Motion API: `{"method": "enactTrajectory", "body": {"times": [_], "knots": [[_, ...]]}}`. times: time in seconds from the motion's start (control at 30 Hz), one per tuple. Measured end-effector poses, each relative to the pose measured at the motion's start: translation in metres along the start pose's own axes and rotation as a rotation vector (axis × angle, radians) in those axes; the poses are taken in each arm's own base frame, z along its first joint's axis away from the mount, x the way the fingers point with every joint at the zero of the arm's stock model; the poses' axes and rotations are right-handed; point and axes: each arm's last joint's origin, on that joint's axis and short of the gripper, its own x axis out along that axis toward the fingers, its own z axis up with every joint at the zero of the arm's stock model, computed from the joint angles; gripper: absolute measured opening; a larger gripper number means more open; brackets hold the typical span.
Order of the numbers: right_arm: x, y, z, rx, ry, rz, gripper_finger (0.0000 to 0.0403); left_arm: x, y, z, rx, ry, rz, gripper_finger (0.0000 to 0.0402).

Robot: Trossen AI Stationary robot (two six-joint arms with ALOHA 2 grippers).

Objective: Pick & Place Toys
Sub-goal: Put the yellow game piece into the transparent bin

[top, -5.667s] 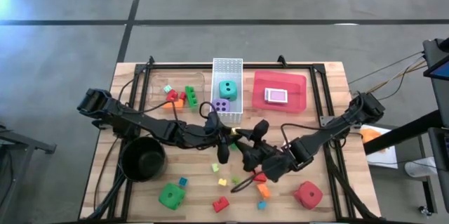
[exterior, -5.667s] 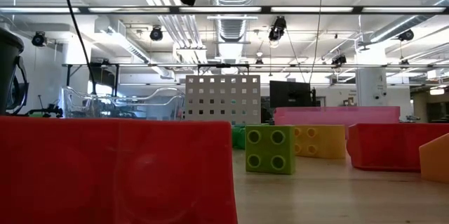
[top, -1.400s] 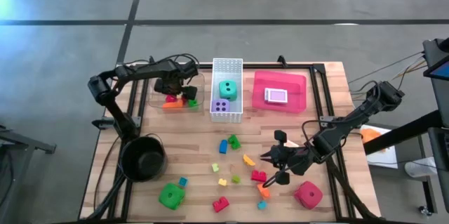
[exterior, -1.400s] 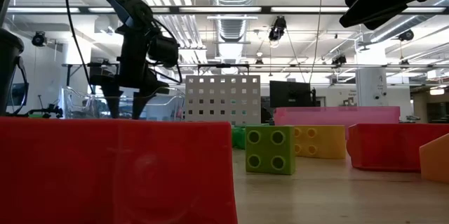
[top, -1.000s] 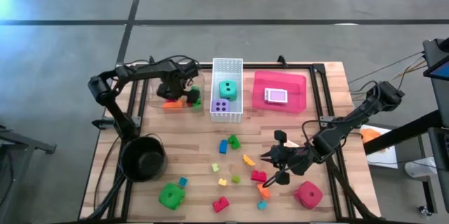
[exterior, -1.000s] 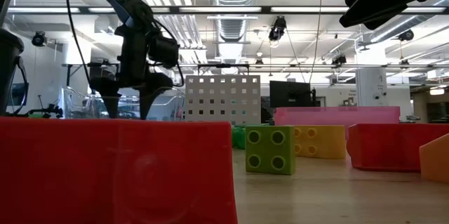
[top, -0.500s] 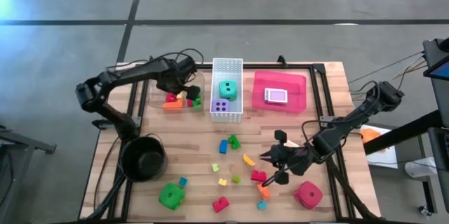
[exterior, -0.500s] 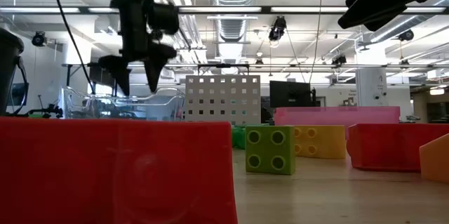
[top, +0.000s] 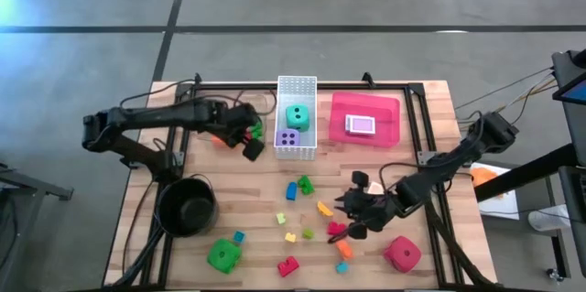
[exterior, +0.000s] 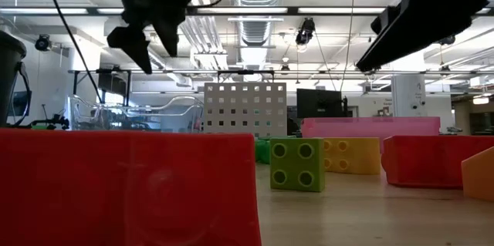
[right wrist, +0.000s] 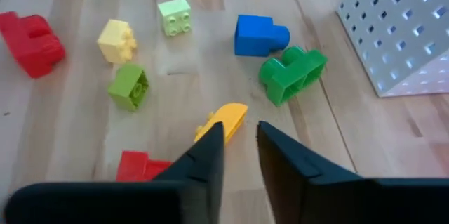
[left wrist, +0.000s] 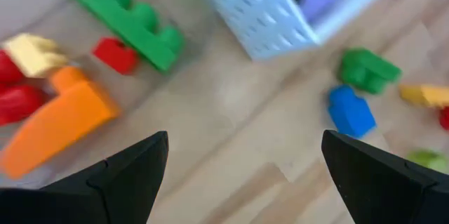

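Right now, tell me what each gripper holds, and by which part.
Nothing. The left gripper hangs open beside the white basket, fingers empty. The right gripper hovers over loose bricks near the yellow brick, nothing between its fingers.

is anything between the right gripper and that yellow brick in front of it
Nothing visible does. In the right wrist view the yellow brick lies on bare wood just past the right gripper, whose jaws stand slightly apart. The green brick and blue brick lie farther on, off to one side.
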Motion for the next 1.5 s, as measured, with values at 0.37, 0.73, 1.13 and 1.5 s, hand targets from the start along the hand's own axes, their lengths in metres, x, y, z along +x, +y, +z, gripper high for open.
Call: {"method": "enactTrajectory", "body": {"times": [0.37,0.73,1.13,1.5], "knots": [[0.017,-0.006,0.0,0.1,0.005,-0.037,0.0237,-0.003,-0.042,-0.029,0.261,-0.048,-0.12,0.0379],[0.021,0.003,-0.009,0.226,0.031,-0.032,0.0284,-0.008,-0.076,-0.056,0.463,-0.278,-0.114,0.0379],[0.062,0.024,-0.022,0.239,0.087,-0.112,0.0283,0.006,-0.077,-0.067,0.334,-0.263,-0.157,0.0379],[0.072,0.034,-0.015,0.231,0.127,-0.189,0.0283,0.029,-0.072,-0.072,0.326,-0.28,-0.185,0.0379]]}}
